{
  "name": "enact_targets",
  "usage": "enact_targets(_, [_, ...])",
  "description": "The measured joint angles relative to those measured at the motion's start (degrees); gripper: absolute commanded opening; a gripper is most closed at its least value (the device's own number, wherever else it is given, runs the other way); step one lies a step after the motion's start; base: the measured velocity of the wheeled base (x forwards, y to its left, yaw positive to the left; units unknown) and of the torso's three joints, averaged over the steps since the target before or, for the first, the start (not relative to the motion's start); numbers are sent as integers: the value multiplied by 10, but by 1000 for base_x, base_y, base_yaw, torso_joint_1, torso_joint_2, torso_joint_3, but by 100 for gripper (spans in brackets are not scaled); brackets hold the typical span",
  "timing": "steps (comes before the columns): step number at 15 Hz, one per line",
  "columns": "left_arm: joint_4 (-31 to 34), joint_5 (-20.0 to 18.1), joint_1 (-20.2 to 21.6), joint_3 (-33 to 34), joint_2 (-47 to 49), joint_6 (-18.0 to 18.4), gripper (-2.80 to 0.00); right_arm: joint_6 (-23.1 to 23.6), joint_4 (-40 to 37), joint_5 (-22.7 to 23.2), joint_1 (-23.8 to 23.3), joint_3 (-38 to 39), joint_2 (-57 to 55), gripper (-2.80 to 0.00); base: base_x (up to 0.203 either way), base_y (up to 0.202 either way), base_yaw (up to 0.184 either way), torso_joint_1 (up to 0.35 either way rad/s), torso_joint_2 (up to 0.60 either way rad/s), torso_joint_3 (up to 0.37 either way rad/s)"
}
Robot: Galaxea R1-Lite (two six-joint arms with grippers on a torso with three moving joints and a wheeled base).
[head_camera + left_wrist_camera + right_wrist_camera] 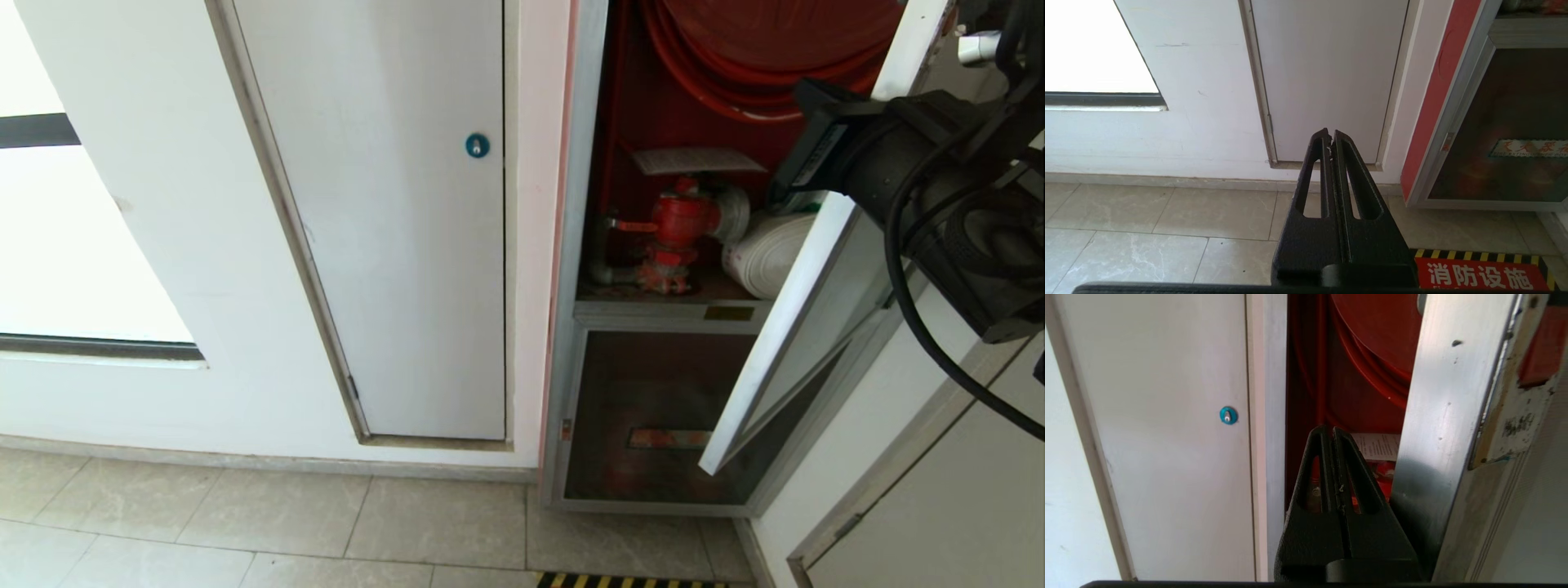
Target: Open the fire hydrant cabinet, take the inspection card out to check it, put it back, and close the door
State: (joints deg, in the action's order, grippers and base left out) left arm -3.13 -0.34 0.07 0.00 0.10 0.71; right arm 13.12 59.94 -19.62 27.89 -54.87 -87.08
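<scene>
The fire hydrant cabinet (573, 245) stands with its door (816, 327) swung partway out to the right. Inside are the red hose reel (767, 49), the red valve (678, 224) and the rolled white hose (767, 253). The inspection card (698, 160) lies flat on top of the valve. My right arm (922, 180) reaches in from the upper right at the door's free edge. In the right wrist view my right gripper (1329, 430) is shut and empty. It is beside the door's aluminium edge (1437, 416) and points into the gap at the card (1378, 446). My left gripper (1329, 134) is shut, empty and parked low.
A white panel with a blue round lock (477, 145) is left of the cabinet. Below the open bay is a fixed glass panel with an orange-red strip (665, 438). A red floor sign with yellow-black stripes (1478, 273) lies on the tiles in front. The door carries a red latch (1541, 347).
</scene>
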Motion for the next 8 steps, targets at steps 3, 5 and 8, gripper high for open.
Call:
enact_targets(3, [0,0,0,0,0,0,-280,0,0,-11,-3,1,6,-280,0,0,0,0,0,0])
enact_targets(5, [0,0,0,0,0,0,-280,0,0,-17,-4,2,11,-280,0,0,0,0,0,0])
enact_targets(8, [0,0,0,0,0,0,-280,0,0,-28,-4,5,21,-280,0,0,0,0,0,0])
